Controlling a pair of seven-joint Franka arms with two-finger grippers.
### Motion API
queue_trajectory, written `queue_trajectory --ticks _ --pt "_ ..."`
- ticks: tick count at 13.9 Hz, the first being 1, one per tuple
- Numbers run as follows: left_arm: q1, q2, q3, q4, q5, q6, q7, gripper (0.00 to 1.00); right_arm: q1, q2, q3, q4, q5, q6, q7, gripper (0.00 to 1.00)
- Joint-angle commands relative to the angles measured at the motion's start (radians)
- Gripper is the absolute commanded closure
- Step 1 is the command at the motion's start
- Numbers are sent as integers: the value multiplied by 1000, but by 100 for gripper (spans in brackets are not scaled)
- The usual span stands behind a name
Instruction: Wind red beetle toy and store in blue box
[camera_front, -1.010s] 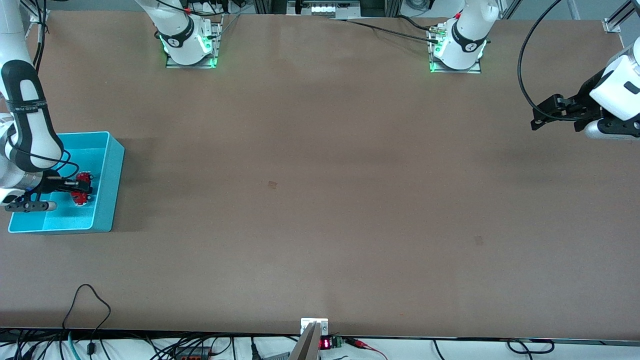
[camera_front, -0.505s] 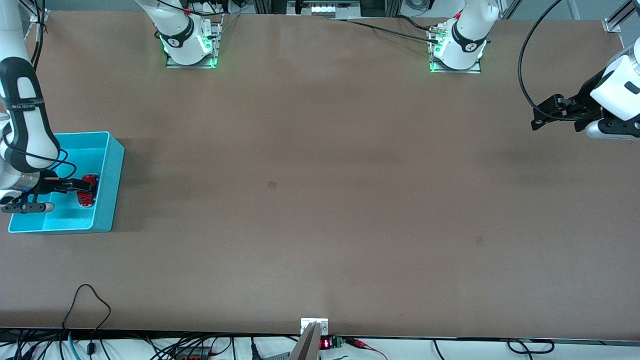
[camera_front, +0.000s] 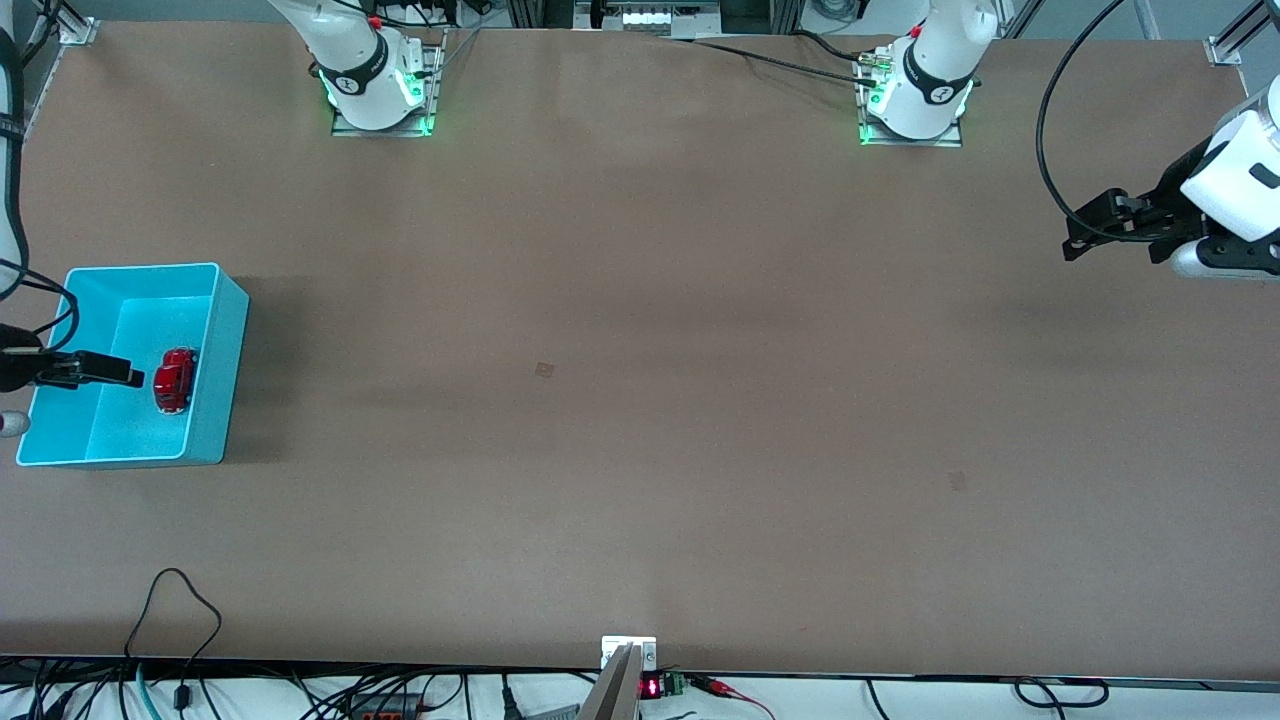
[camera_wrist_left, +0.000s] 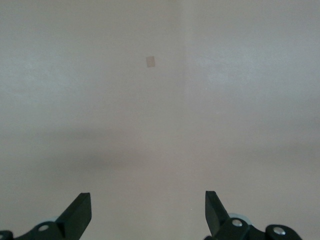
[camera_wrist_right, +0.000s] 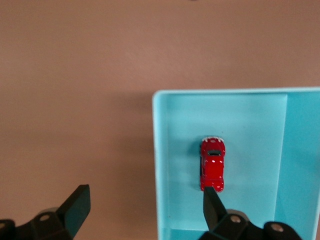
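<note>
Glossy red beetle toy (camera_front: 174, 379) on its wheels inside blue box (camera_front: 226, 350)

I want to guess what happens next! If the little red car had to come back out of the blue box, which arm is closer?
The right gripper: open, over the blue box beside the red beetle toy. The left gripper waits at the table's other end.

Bright, even overhead light; soft shadows, sharp views.
</note>
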Motion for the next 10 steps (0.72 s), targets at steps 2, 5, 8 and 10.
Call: queue_trajectory --ticks 2,5,8,10 --pt "6 14 -1 33 -17 -22 -6 0 50 23 0 85 6 -25 41 0" --pt "7 14 -1 33 -17 -22 -5 0 113 0 3 91 7 -26 131 0" --pt "7 14 2 33 -17 -22 -5 0 182 -72 15 88 6 -105 290 0" --pt "7 14 2 33 -17 -22 -5 0 202 -147 12 68 4 -198 348 0"
